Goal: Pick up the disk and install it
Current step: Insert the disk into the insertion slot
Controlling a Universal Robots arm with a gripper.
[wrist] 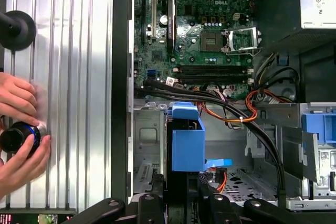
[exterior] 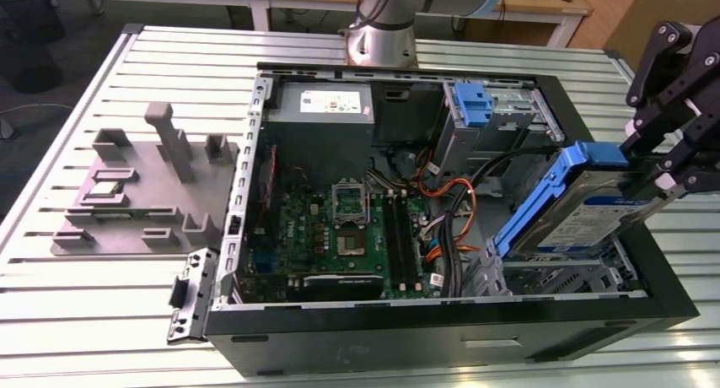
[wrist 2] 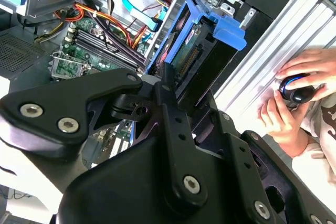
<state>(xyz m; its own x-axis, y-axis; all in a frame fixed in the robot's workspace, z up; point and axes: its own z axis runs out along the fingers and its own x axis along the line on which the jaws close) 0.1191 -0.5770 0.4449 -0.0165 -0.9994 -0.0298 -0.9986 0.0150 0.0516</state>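
Robot gripper [exterior: 652, 170] clamped on one end of the disk [exterior: 568, 211], which hangs tilted over the drive bay at the exterior view's right of an open computer case [exterior: 450, 325]. Orange and black cables [exterior: 456, 211] crowd just beside the bay, bordering the motherboard [exterior: 337, 228]. A blue bracket [exterior: 473, 105] stands farther back. Outside the case wall, a person's hands [wrist: 16, 98] cup a black knob [wrist: 16, 137] on the slatted table [wrist: 68, 77].

You have the disk [exterior: 579, 207] clamped between your fingers [wrist 2: 169, 98], tilted, over the drive cage [exterior: 562, 274] inside the computer case [exterior: 450, 342]. The motherboard [exterior: 337, 228] lies beyond them; a person's hands [wrist: 16, 100] rest on the table [wrist: 68, 77] outside the case wall.
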